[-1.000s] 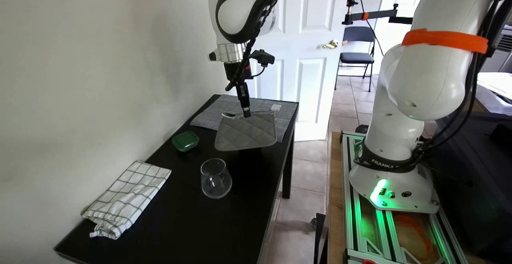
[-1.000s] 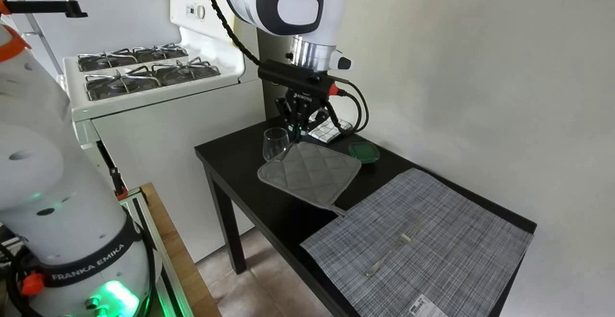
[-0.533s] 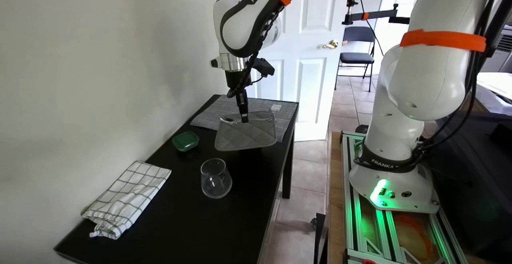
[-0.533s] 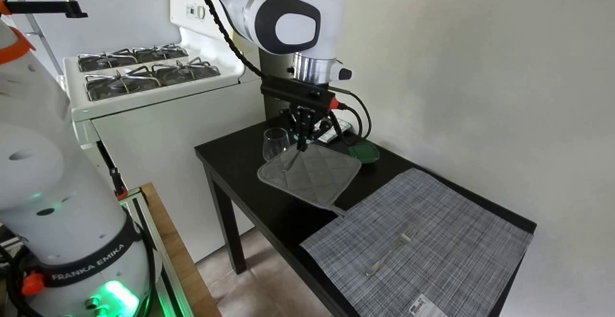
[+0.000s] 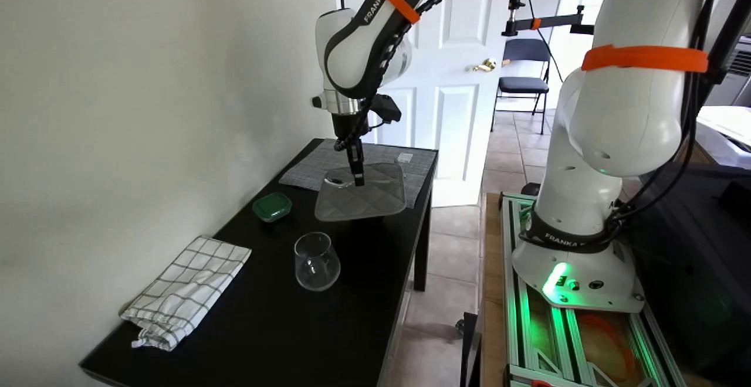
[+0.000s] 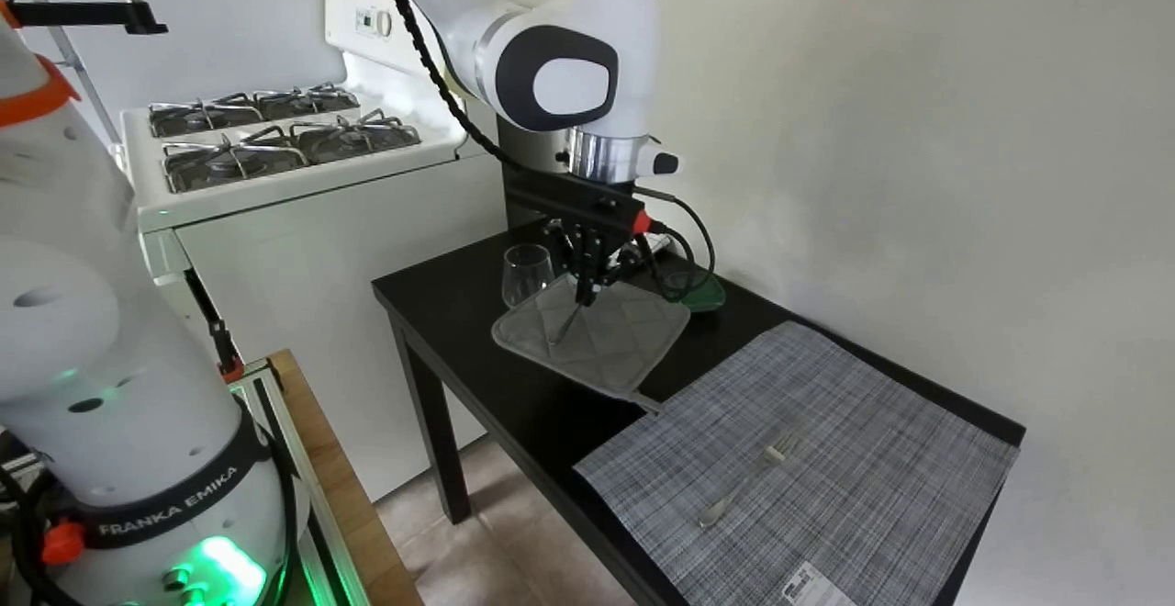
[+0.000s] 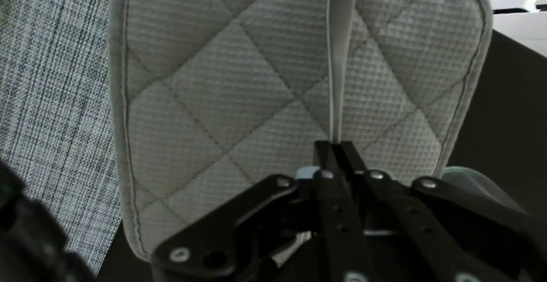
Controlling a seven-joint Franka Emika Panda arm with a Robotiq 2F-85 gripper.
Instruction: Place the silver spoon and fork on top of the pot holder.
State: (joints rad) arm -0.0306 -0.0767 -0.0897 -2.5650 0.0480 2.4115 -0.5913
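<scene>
The pot holder is a grey quilted square pad [image 5: 366, 202], seen in both exterior views [image 6: 624, 340] and filling much of the wrist view [image 7: 222, 89]. My gripper [image 5: 359, 183] is over the pad, also seen in an exterior view [image 6: 585, 297]. Its fingertips [image 7: 336, 143] are shut on the silver spoon [image 7: 338, 60], whose handle sticks out ahead. The spoon [image 6: 564, 326] looks tilted; I cannot tell whether it touches the pad. Its dark bowl shows on the fingers' far side [image 5: 334, 180]. The silver fork [image 6: 742, 487] lies on the woven placemat.
The grey placemat [image 6: 844, 459] lies at one end of the black table [image 5: 293, 328]. A clear glass [image 5: 317, 267] stands close to the pad. A green container [image 5: 271, 206] and a checkered towel [image 5: 188, 287] lie along the wall side. A stove [image 6: 285, 211] stands beyond the table.
My gripper has moved down with the spoon, bringing the spoon lower and further over the pad. The pad, fork and glass have not moved.
</scene>
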